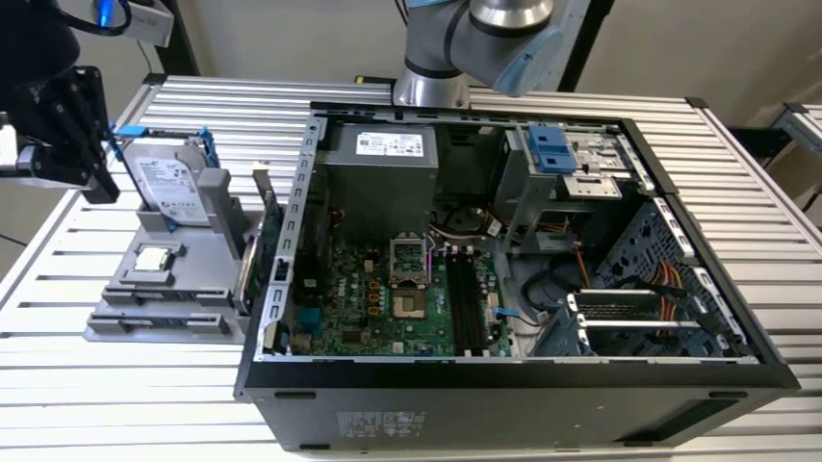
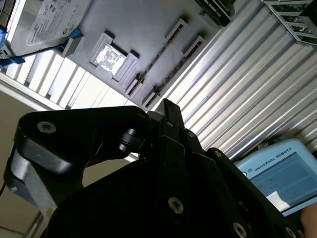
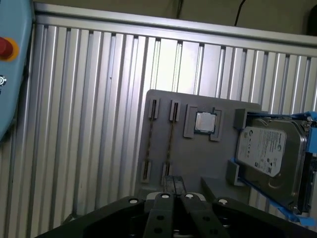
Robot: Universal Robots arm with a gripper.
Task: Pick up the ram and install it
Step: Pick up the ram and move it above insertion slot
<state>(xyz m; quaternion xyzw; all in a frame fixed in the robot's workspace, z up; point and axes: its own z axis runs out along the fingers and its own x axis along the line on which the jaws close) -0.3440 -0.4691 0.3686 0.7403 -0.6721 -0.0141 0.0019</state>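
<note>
Closest to our wrist cameras sits the claw, its fingers pressed together and holding nothing. We judge that if it came down shut like this, its tips could strike the ram, which stands edge-on in a slot of the grey tray. In the exterior view, that tray lies at five o'clock from the claw, close by.

Open air above gray tray; ram sticks uncovered. Exterior view: upright hard drive blocks tray's 12 o'clock, card and case wall crowd 3 o'clock; bare table 6 to 9 o'clock.
</note>
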